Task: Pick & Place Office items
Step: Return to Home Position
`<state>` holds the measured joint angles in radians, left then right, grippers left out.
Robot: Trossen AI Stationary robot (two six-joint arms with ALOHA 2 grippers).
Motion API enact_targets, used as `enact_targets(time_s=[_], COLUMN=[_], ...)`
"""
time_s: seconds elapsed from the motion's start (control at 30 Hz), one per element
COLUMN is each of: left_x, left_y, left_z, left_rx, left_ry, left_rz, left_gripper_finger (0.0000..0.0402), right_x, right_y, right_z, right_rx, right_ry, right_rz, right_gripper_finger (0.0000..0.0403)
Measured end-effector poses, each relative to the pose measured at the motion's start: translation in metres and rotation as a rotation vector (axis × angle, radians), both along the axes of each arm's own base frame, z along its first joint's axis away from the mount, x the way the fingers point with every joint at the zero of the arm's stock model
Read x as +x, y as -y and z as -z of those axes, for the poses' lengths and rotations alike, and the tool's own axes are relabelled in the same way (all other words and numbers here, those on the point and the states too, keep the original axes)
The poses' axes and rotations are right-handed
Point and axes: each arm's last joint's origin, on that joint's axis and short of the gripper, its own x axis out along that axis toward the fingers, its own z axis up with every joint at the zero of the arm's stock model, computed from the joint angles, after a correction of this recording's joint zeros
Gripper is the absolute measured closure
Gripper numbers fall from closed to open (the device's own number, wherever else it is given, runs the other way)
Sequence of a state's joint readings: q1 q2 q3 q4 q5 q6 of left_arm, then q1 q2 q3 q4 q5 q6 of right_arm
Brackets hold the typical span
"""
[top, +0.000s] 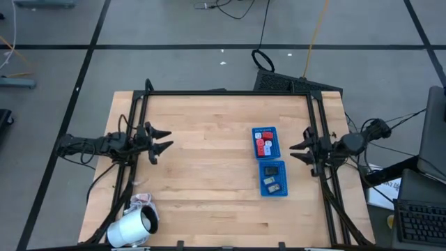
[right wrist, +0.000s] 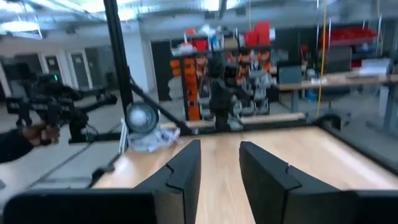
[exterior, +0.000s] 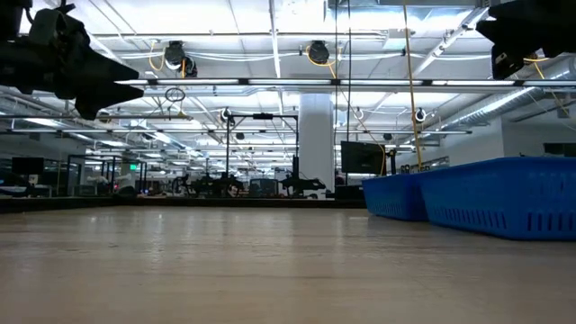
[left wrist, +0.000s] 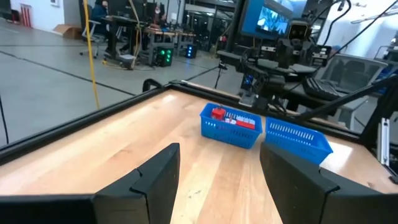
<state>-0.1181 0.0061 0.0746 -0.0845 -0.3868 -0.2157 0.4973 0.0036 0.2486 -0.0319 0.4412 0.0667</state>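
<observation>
White roll point(top: 132, 227) lies at the near left corner of the table point(top: 209, 183). Right of centre, near blue bin point(top: 261, 180) holds dark and blue blocks point(top: 272, 171), with a paler bit among them; exact colours hard to sort. Left gripper point(top: 167, 139) hangs over the left side, fingers apart, nothing between. Right gripper point(top: 293, 151) hangs just right of the bins, fingers apart, empty. Far blue bin point(top: 265, 129), just beyond the near one, holds red and white blocks point(top: 263, 146) packed close.

Left gripper point(left wrist: 219, 149) spread above table point(left wrist: 124, 137); red items point(left wrist: 219, 114) (inside blue bin point(left wrist: 227, 132))
</observation>
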Motion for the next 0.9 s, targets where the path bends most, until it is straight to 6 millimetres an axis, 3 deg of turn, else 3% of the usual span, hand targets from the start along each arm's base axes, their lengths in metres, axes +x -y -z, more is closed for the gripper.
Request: enact_targets(time_s=[0.27,0.43,0.7,0.9], left_x=[0.000,0.000,0.000,0.000], left_y=[0.000,0.000,0.000,0.000], left_z=[0.000,0.000,-0.001,-0.001], left_rx=[-0.021,0.073,0.125,0.126], left_ry=[0.003,-0.022,-0.028,-0.028], left_rz=[0.001,0.002,0.002,0.002], left_gripper_finger=[0.0176,0.0176,0.0176,0.0176], right_x=[0.010,0.008,0.011,0.017], right_y=[-0.007,-0.007,0.003,0.013], right_z=[0.027,0.020,0.019,0.030], right_rx=[-0.059,-0.041,-0.154,-0.145], right_ry=[0.100,0.225,0.234,0.117], right_rz=[-0.044,-0.064,0.088,0.159], right_gripper_finger=[0.0300,0.0300,0.0301,0.0300])
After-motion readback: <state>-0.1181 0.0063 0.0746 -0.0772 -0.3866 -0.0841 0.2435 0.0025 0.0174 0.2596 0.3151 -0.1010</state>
